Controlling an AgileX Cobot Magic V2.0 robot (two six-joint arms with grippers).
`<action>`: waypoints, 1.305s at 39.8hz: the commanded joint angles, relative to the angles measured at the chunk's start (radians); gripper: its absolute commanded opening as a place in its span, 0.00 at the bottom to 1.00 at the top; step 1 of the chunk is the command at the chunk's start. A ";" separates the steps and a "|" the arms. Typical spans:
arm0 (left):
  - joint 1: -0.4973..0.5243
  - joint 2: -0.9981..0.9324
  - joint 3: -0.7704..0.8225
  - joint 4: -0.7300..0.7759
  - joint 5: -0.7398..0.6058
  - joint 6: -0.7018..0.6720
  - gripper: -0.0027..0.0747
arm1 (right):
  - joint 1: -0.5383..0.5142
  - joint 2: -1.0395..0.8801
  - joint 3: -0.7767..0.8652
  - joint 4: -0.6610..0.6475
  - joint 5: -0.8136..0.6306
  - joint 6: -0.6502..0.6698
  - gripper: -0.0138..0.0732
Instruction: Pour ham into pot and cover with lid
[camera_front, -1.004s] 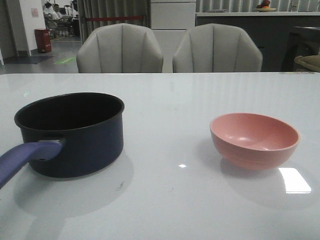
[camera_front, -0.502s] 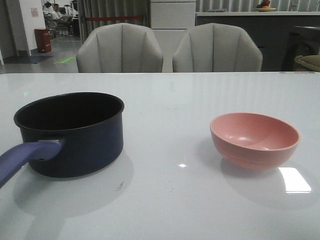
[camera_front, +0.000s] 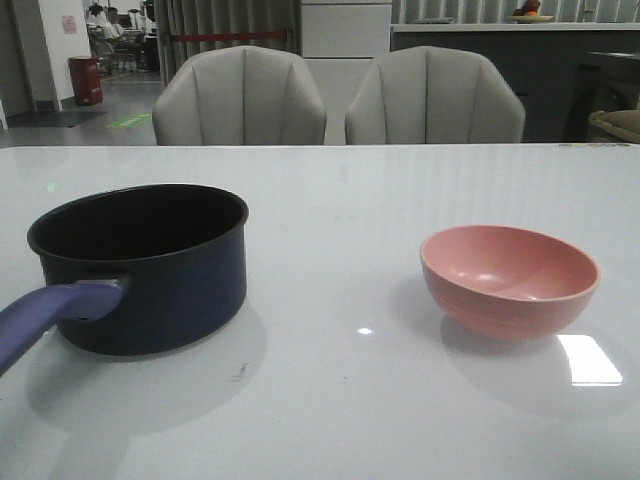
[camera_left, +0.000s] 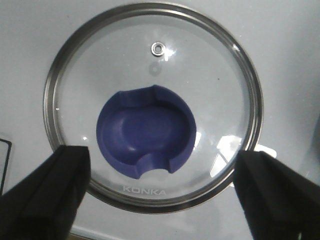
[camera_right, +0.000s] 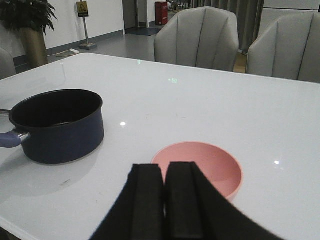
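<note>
The left gripper (camera_left: 160, 200) is hovering over the lid (camera_left: 152, 106) with its jaws spread wide, one black finger (camera_left: 47, 192) showing at each side of the steel rim; the fingers are gripping nothing, and whether they are touching the rim cannot be told. The lid is lying flat on the white table (camera_left: 285, 45), blue knob (camera_left: 146, 131) facing the camera and the KONKA lettering sitting near the rim on the fingers' side.

The right gripper (camera_right: 164, 202) is sitting with its two black fingers slightly apart, hanging above the table just on the near side of the bowl (camera_right: 200, 167).

In the front view the pot (camera_front: 140, 265) is standing on the left of the table (camera_front: 340, 400), its purple-blue handle (camera_front: 50, 315) pointing toward the near left edge, and its black inside is looking empty from this angle. The pink bowl (camera_front: 510, 278) is resting well apart from it on the right. No ham is showing in the bowl's visible interior; its bottom is hidden from the front camera.

The glossy tabletop is reflecting ceiling lights. Behind it two grey chairs (camera_front: 240, 98) are standing side by side, with a counter (camera_front: 480, 35) beyond, and a red bin (camera_front: 86, 80) is standing far back on the left.
</note>
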 joint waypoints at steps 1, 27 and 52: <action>0.003 -0.005 -0.051 -0.004 0.021 -0.010 0.82 | 0.000 0.010 -0.026 0.012 -0.070 -0.011 0.34; 0.042 0.015 -0.061 -0.064 -0.013 -0.017 0.82 | 0.000 0.010 -0.026 0.012 -0.070 -0.011 0.34; 0.042 0.106 -0.061 -0.067 0.000 -0.017 0.82 | 0.000 0.010 -0.026 0.012 -0.070 -0.011 0.34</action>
